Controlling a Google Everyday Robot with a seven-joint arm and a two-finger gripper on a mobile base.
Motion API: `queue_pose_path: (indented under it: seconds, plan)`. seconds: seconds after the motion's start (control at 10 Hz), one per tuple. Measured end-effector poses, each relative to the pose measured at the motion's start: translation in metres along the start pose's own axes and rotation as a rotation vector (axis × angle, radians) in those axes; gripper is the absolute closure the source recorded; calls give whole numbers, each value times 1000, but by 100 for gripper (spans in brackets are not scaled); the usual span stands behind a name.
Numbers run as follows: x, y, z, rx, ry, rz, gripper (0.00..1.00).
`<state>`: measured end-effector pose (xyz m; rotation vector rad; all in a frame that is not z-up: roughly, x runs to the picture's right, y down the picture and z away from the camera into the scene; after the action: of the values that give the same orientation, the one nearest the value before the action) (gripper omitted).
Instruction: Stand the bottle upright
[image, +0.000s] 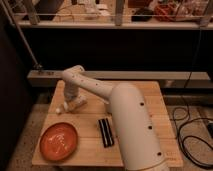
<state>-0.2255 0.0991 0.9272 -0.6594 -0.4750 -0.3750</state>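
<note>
The small white bottle lies on its side on the left part of the wooden table, its cap end pointing left toward the table's edge. My gripper is at the end of the white arm, reaching down from the right, right over the bottle's body and at or touching it. The arm's wrist hides the gripper's tips and part of the bottle.
An orange plate sits at the table's front left. A black oblong object lies in the front middle. The big white arm link covers the table's middle. Cables lie on the floor to the right. A low ledge runs behind.
</note>
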Motion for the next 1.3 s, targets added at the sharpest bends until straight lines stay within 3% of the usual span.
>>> queue_pose_path:
  seconds: [0.3,0.6,0.7,0.9,1.0,1.2,1.3]
  plan:
    - [-6,6,-24,61,-86,5,94]
    - [-21,22,-89,169,-267,14,94]
    - [-21,31,-109,214,-368,22,94]
    - [-9,51,-130,282,-545,32,94]
    - [-6,60,-143,323,-618,39,94]
    - [1,72,-158,382,-684,65,94]
    - [13,84,-170,430,-725,85,94]
